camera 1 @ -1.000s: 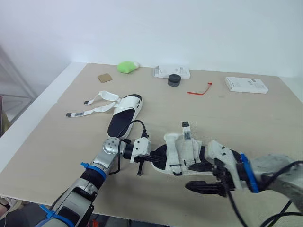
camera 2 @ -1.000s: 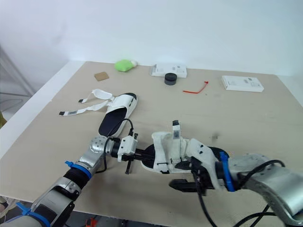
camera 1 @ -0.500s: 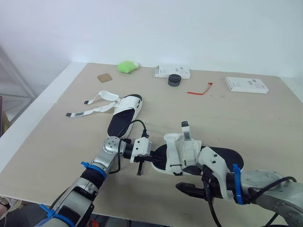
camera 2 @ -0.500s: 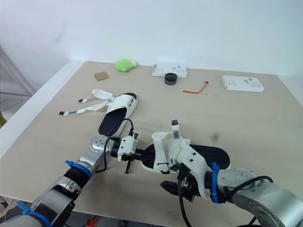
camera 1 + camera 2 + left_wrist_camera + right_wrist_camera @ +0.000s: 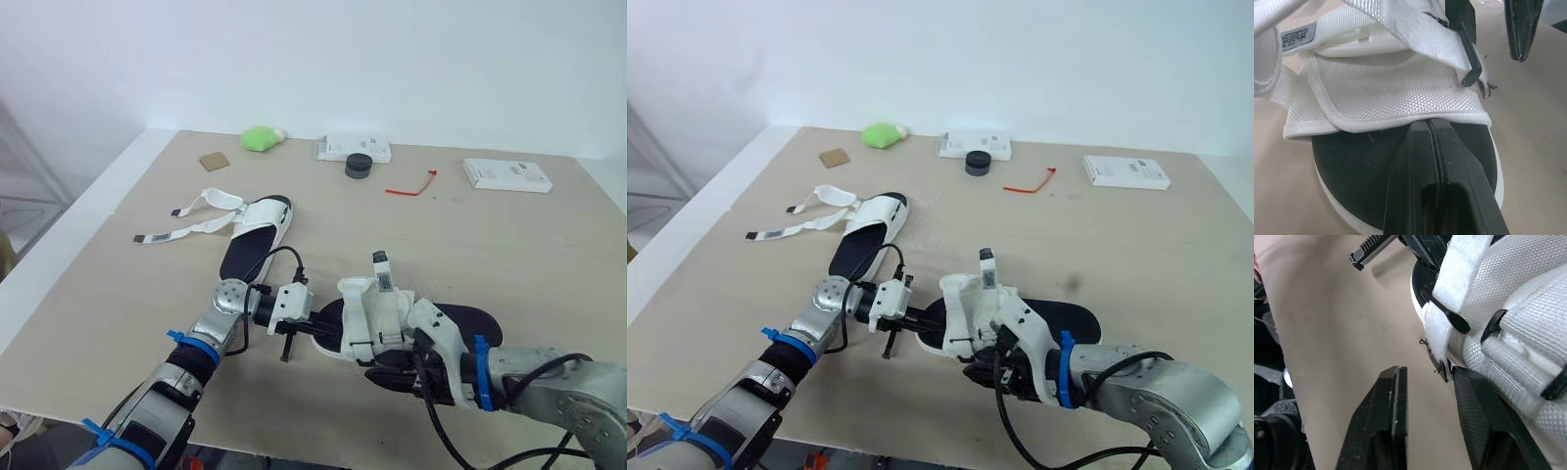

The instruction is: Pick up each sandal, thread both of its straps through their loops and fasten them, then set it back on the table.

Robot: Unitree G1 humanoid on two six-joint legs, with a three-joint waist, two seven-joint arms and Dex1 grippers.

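Unfastened sandal (image 5: 253, 240) lies flat at the left of the table (image 5: 549, 264). Its two straps (image 5: 191, 220) are loose and splayed out to the robot's left, well apart from both grippers.

Left gripper (image 5: 1428, 123): fingers pressed together. They lie over the black footbed at the toe of the near sandal (image 5: 384, 311), with the tip right against the edge of its white mesh upper.

Near sandal sits on the table between the two grippers, toe toward the left one, heel out to the right. One strap tab (image 5: 380, 266) stands up.

Right gripper (image 5: 1425, 373): jaws spread, at the sandal's near side by the front strap. The frayed strap end (image 5: 1436, 350) hangs in the gap, touching or just beside one finger (image 5: 1476, 406). The other finger (image 5: 1386, 411) is apart from it, over bare table.
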